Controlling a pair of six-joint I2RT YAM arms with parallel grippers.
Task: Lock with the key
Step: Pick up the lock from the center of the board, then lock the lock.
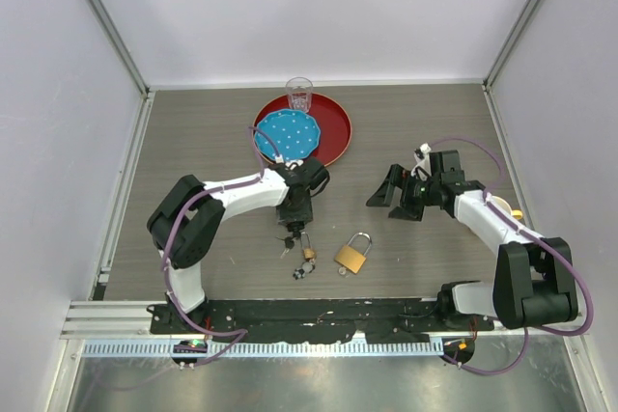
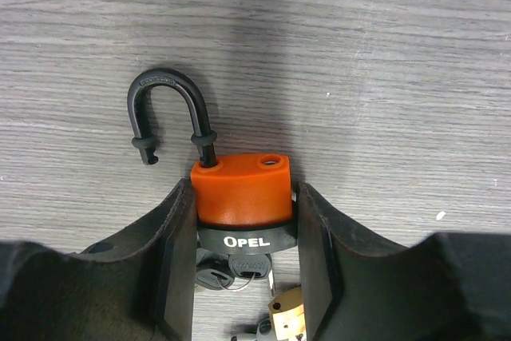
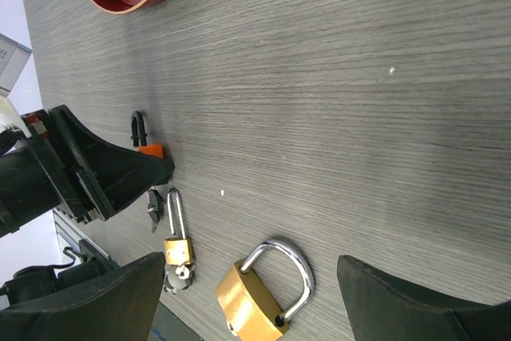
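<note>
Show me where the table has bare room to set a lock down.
Bare wood: the far right corner between the red tray and the right arm; the left strip beside the left arm. Crowded near the middle: orange padlock, small padlock, brass padlock.

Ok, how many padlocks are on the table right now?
3. An orange padlock, shackle open, sits clamped in the left gripper. A small brass padlock lies beside it, and a larger brass padlock lies farther toward the right arm. An arm could hide others.
</note>
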